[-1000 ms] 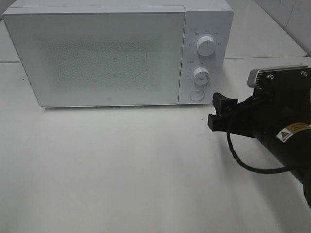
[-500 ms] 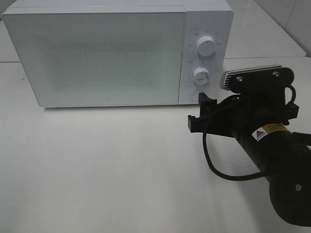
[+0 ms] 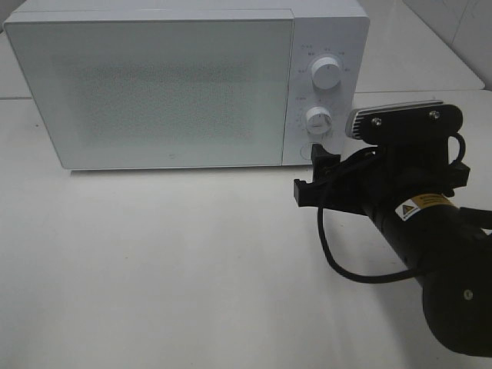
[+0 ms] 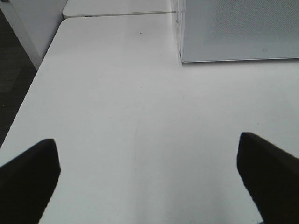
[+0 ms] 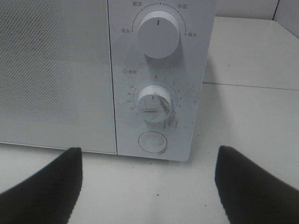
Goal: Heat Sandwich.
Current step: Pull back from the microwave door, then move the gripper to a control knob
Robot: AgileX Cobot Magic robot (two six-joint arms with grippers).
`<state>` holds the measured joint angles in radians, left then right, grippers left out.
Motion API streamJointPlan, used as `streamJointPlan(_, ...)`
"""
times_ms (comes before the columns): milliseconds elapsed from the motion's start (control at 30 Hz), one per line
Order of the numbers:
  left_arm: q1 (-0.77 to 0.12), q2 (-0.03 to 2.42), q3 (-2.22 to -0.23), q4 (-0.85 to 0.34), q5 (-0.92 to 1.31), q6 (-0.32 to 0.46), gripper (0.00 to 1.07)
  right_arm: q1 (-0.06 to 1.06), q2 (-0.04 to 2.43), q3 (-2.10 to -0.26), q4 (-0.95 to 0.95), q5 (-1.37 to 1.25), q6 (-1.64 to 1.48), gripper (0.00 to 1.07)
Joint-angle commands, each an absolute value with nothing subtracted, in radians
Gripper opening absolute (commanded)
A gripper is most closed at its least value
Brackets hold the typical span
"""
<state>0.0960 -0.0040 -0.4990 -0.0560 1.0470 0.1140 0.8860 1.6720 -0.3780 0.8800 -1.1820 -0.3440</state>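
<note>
A white box-shaped microwave oven (image 3: 154, 84) stands at the back of a plain white table (image 3: 154, 261), its speckled glass door fully closed. The sandwich shows in none of the views, and the door's glass is too clouded to see through, so I cannot tell where it is. On the microwave's control strip sit a large round white upper knob (image 5: 159, 34), a smaller white timer knob (image 5: 154, 103) ringed with numbers, and a flat round white button (image 5: 152, 142) at the bottom. The black right gripper (image 3: 309, 175) hangs just in front of the lower end of that strip, level with the button, its two fingers spread wide with nothing between them; whether one fingertip touches the panel cannot be told. The black left gripper (image 4: 147, 140) hovers over bare table off the microwave's left front corner, its fingers likewise wide apart and holding nothing.
</note>
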Motion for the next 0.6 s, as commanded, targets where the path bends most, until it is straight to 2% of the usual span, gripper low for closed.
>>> streamJointPlan(33,0.093,-0.030,-0.495,-0.063,1.036,0.117,0.98,0.883,1.668,-0.385,0.870,-1.189,-0.330,0.75)
streamJointPlan(467,0.093,-0.030,-0.495,-0.063,1.036,0.117,0.98,0.882,1.812,-0.438,0.866,-1.233,-0.299,0.75)
streamJointPlan(600,0.093,-0.030,-0.495,-0.063,1.036,0.117,0.98,0.852,1.841,-0.480,0.819,-1.219,-0.295,0.75)
